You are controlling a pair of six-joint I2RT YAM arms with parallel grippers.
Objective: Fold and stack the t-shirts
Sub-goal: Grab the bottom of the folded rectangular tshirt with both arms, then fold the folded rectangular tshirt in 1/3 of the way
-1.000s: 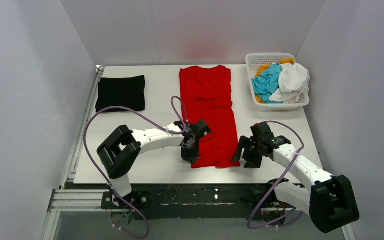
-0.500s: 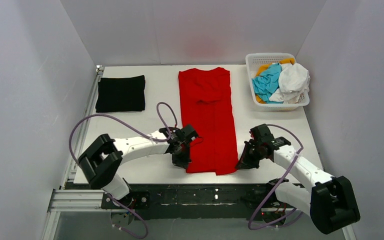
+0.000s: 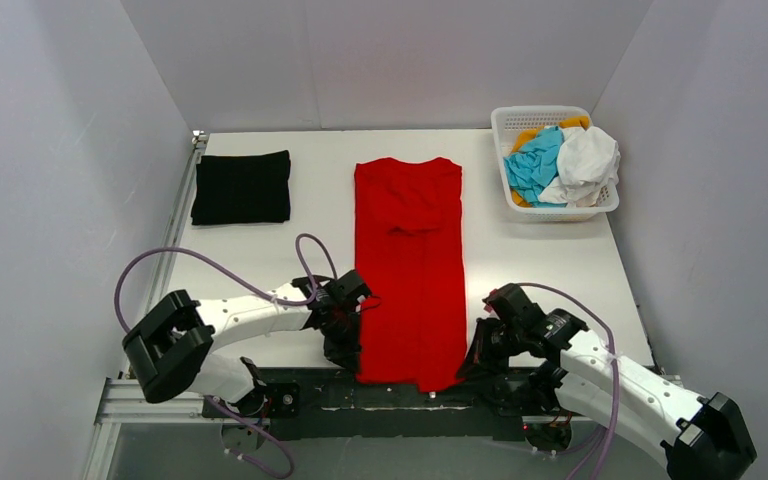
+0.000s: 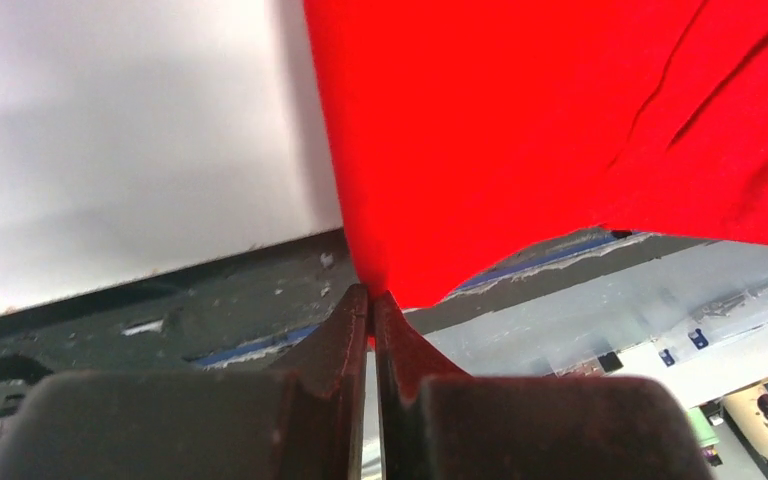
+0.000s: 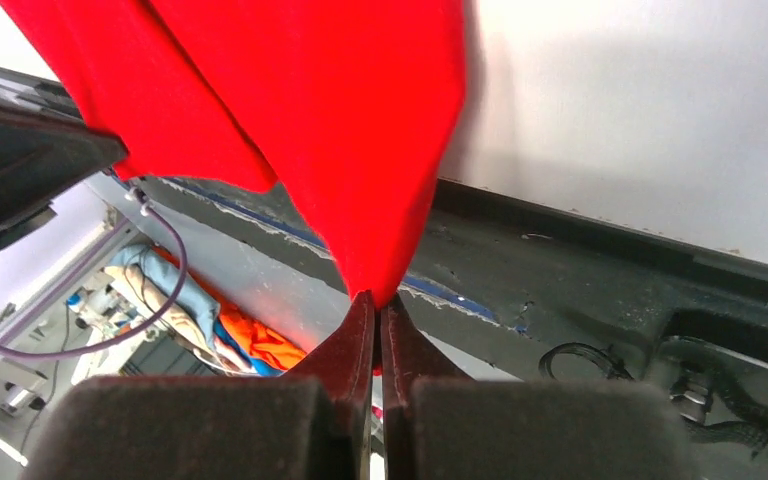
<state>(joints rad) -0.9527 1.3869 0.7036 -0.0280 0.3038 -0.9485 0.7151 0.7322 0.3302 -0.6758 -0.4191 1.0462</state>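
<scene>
Since the left jaws and right jaws each pinch a near corner of the red t-shirt (image 3: 408,260), it lies stretched along the counter (image 3: 545,260), hem past the near edge, probably to flatten it for folding. The basket (image 3: 602,207) holds cyan, white and orange shirts (image 3: 537,165).

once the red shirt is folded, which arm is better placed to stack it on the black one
Probably the left. The black shirt lies at the far left, on the left claw's side; the right claw would have to cross the red shirt. Both claws pinch its near corners.
</scene>
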